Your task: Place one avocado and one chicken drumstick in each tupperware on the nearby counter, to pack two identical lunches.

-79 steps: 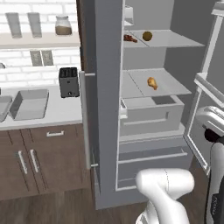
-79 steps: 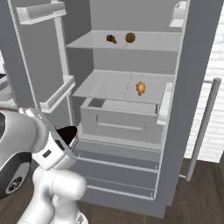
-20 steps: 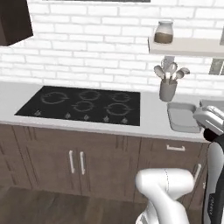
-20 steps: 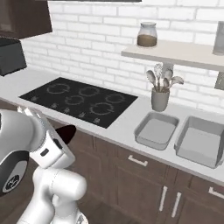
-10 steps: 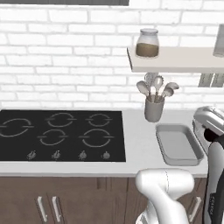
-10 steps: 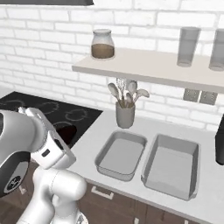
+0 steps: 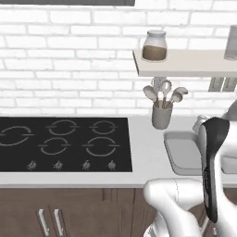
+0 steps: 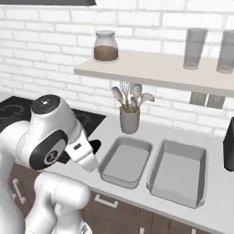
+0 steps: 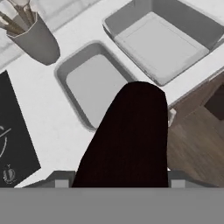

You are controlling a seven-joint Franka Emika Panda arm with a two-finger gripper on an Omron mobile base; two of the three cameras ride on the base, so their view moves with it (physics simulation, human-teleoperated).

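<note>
Both tupperwares (image 8: pixel 126 161) now sit mid-frame after the camera's shift; pincer (image 9: pixel 127 144) grasps a near-black avocado (image 9: pixel 131 131) above the tabletop (image 8: pixel 219 192); utensil cup (image 8: pixel 129 119) stands behind.

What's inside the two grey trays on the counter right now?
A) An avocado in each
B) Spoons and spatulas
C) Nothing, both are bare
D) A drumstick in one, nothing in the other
C: the right base view shows both tupperwares, the nearer one and the farther one, with plain grey floors, and the hand view shows the same; the spoons stand in the utensil cup behind them.
</note>
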